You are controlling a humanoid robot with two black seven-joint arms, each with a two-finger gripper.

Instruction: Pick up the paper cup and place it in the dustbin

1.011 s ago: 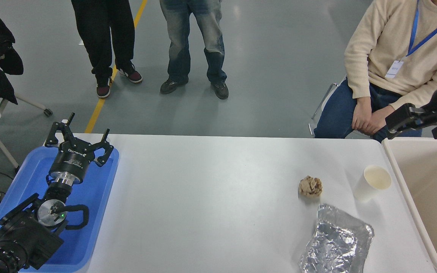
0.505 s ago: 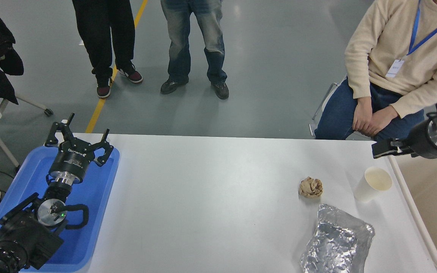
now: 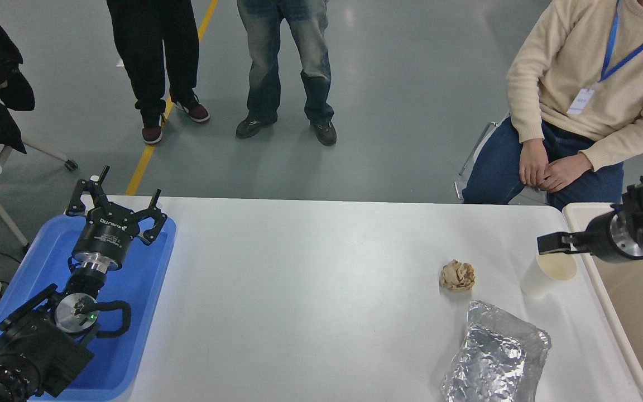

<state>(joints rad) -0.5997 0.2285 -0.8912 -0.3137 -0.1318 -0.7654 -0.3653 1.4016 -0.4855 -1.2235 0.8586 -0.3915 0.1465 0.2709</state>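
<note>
The paper cup point(image 3: 547, 272) stands upright on the tabletop point(image 3: 310, 290), just beside the dustbin point(image 3: 606, 312). It looks light, thin-walled and easily crushed; a gentle grip across its wall suits. The right end effector point(image 3: 547, 246) hovers over its rim, opening unclear, holding nothing.
</note>
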